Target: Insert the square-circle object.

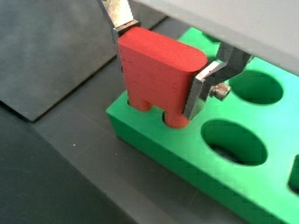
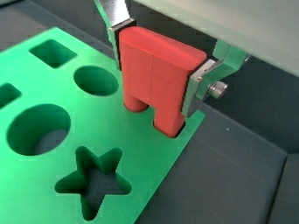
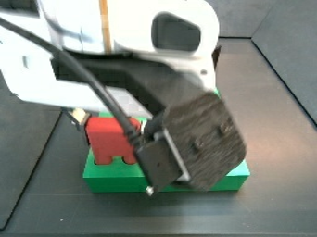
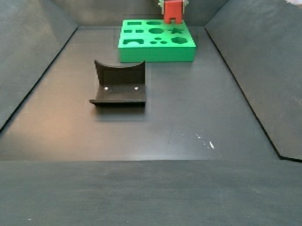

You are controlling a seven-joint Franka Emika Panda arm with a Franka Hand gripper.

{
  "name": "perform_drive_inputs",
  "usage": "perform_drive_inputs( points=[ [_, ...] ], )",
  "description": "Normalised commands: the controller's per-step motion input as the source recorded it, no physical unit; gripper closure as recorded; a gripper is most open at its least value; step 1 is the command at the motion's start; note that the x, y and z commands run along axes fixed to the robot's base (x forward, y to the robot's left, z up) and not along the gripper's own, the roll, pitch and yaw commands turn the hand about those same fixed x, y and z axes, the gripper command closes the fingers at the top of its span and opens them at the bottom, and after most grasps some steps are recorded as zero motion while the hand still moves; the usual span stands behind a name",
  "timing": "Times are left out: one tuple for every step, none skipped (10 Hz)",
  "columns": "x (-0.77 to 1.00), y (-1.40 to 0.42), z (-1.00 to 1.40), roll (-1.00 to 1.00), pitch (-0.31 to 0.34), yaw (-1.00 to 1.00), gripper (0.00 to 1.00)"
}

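Observation:
The square-circle object [image 1: 158, 70] is a red block with two short legs, upright between my fingers. My gripper [image 1: 162, 63] is shut on its sides, one finger [image 1: 201, 92] on each narrow face. In both wrist views the legs' ends meet the green board [image 1: 233, 179] at its corner; how deep they sit I cannot tell. The block [image 2: 158, 74], gripper [image 2: 158, 63] and board [image 2: 152, 166] show again in a wrist view. In a side view the block [image 3: 111, 139] stands on the board [image 3: 161, 178], partly behind the gripper [image 3: 133, 139]. The block [image 4: 174, 11] also shows at the far end of the board [image 4: 160, 51].
The board has a star hole [image 2: 96, 179], round holes [image 2: 41, 131] and a square hole [image 2: 52, 54]. A dark grey block with a curved cut-out [image 4: 118, 84] stands on the dark floor in front of the board. Dark walls [image 4: 35, 79] slope up round the floor.

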Motion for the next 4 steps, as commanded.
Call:
perform_drive_inputs(
  points=[
    [0.00, 0.00, -0.38, -0.08, -0.054, -0.12, 1.00],
    [0.00, 0.02, -0.31, -0.02, -0.036, -0.08, 1.00],
    [0.00, 0.06, -0.17, -0.13, -0.027, 0.00, 1.00],
    [0.00, -0.06, 0.00, 0.03, -0.003, 0.00, 1.00]
  ],
)
